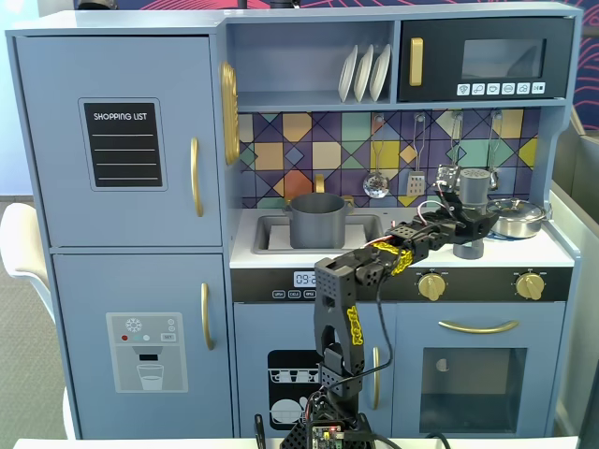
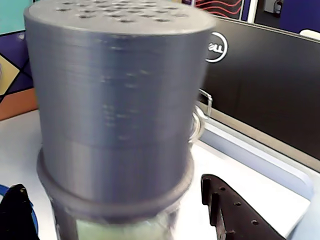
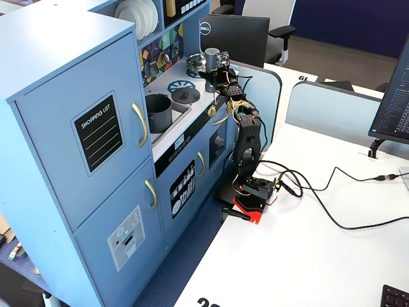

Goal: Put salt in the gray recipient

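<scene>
Its gripper (image 1: 471, 223) open around the salt (image 1: 474, 190) on the toy stove, the arm is at the pick-up stage; next comes a lift and carry toward the gray recipient (image 1: 317, 220), standing in the sink beyond.

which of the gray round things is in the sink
The gray recipient, a matte two-handled pot, sits in the sink. The salt is at the pincer over the stovetop.

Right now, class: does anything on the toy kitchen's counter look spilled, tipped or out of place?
Nothing stands out. The salt is upright between the gripper's fingers over the stovetop, and the gray recipient stands upright in the sink. No spill shows.
</scene>
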Available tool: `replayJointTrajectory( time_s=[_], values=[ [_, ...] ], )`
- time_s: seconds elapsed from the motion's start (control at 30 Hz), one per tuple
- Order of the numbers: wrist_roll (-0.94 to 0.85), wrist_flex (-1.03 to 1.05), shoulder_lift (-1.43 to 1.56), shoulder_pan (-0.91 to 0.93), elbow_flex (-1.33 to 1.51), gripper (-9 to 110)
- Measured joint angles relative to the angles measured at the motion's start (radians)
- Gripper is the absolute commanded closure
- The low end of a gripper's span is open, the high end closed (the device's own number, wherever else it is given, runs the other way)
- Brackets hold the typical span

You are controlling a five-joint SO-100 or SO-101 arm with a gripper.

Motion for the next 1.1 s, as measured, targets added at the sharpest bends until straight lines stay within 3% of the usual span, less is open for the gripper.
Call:
replayJointTrajectory(
  time_s=[0.2, 0.33, 0.37, 0.6, 0.8, 0.97, 1.1],
  values=[
    [0.009, -0.015, -0.101, -0.026, -0.107, 60],
    [0.021, -0.04, -0.138, -0.025, -0.152, 100],
    [0.029, -0.041, -0.143, -0.032, -0.16, 101],
    [0.061, -0.043, -0.147, -0.077, -0.181, 101],
    [0.221, 0.054, -0.092, -0.129, -0.235, 101],
    [0.477, 0.308, 0.046, -0.249, -0.37, 101],
    [0.808, 0.525, 0.153, -0.394, -0.43, 101]
  ],
)
